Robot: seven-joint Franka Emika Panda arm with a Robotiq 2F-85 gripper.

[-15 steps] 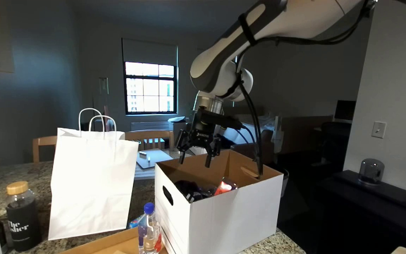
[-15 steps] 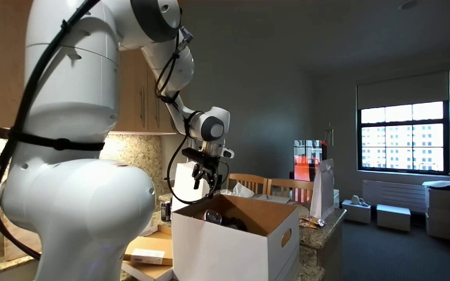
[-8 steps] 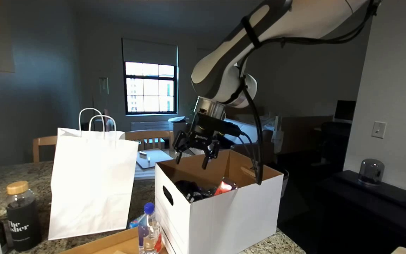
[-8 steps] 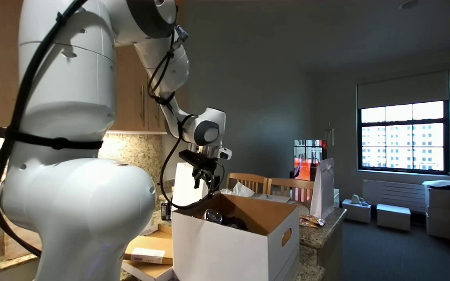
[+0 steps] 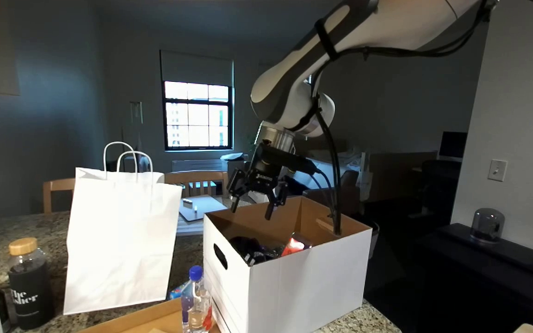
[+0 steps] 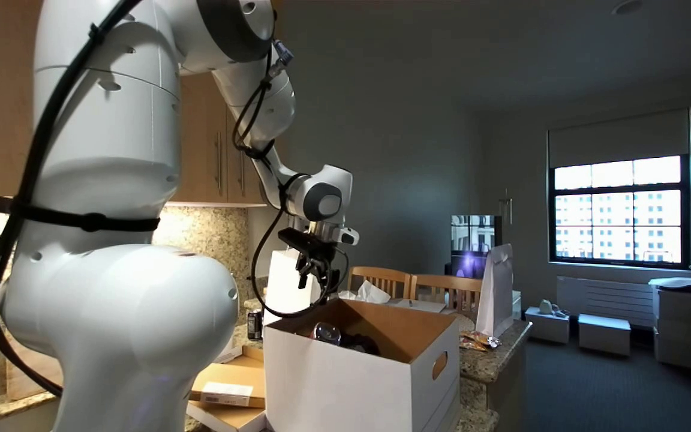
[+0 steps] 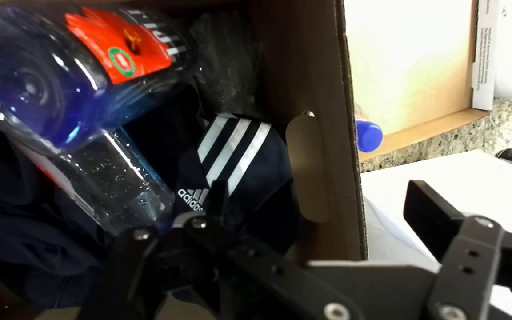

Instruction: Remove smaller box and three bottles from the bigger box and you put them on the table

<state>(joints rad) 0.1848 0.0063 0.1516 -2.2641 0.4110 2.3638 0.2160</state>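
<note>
Counter [image 5: 361, 319] below, the gripper [image 5: 251, 213] gapes wide, empty; inside the carton's [image 5: 310, 283] edge, the red-labelled bottle [image 5: 295, 245] (probably slick) wants mid-body gripping.

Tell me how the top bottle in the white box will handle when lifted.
The top bottle may roll: its base looks round, and it seems to lie over a second bottle. Its glossy surface could prove slippery.

Bkgd dim, window [image 5: 198, 113] overexp., wrist view washed out on R.
</note>
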